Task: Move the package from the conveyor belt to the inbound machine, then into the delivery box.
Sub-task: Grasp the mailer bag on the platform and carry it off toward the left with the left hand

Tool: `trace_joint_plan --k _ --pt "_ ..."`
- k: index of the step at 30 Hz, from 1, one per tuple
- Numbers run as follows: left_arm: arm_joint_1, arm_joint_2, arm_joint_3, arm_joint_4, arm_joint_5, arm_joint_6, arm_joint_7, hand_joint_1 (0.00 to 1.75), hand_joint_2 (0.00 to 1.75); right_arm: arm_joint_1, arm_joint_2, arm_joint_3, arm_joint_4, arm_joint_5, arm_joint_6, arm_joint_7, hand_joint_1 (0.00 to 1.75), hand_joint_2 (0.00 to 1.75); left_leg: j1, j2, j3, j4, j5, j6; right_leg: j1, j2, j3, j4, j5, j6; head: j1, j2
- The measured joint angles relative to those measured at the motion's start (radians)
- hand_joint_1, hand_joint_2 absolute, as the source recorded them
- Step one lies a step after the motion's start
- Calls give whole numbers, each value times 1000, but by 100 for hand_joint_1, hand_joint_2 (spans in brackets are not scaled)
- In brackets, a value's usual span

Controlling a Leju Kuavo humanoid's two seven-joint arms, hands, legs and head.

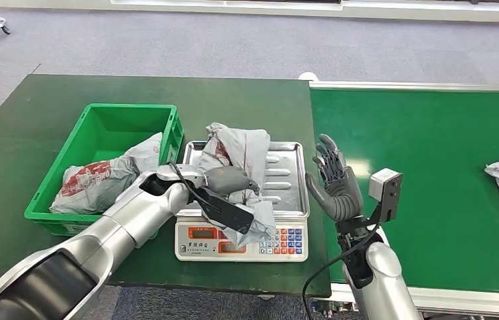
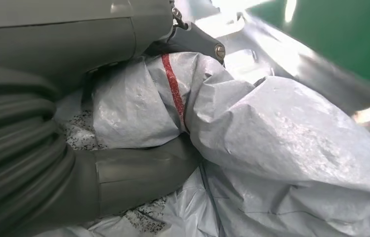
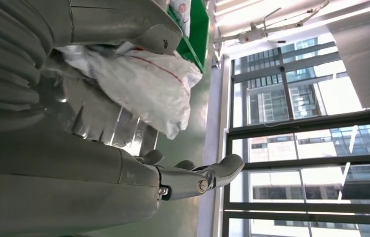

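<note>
The grey package (image 1: 240,167) lies crumpled on the steel tray of the inbound machine (image 1: 286,173) — a weighing scale at the front edge of the desk (image 1: 100,100), hard against the conveyor belt (image 1: 433,153). The left robot hand (image 1: 228,180) lies over it, and the left wrist view shows its thumb (image 2: 138,173) and the fingers above pressing into the loose plastic, so it appears to have hold of the bag. The right robot hand (image 1: 333,187) stands upright just beside the tray's belt-side edge, fingers spread, holding nothing.

The hold looks to be on slack film, not the contents. On lifting, the bag may stretch, sag and slide out, or its hanging front flap — draped over the scale's keypad (image 1: 283,241) — may catch on the tray rim and drag the scale.

The delivery box (image 1: 110,133) sits near the desk's middle, just beside the scale, with another package (image 1: 100,177) already inside. A low carry could snag the box's near wall, and the load may land on the rim instead of dropping in.
</note>
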Motion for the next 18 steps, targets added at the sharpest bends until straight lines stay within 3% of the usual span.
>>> trace_joint_plan --k 5,10,14,18 --pt "-15 133 -1 -284 133 -17 97 175 175 44 -3 -24 -25 -13 21 -15 0 175 1 0 -1 0 0 0 1 0 0 0 0 0 0 0" --pt "-36 265 9 -544 99 76 182 175 175 83 -3 -46 -36 -9 49 -34 0 175 1 0 -2 -1 0 0 1 0 -1 0 -1 0 0 0" --pt "-22 332 33 -646 22 185 211 175 175 89 2 -54 -36 -1 60 -43 0 175 1 -1 -2 -1 0 0 1 0 -1 0 -1 0 0 0" --pt "60 387 88 -678 -42 305 207 175 175 101 10 -71 -40 7 61 -45 0 175 1 1 -1 -1 0 0 1 1 -1 0 -1 0 0 0"
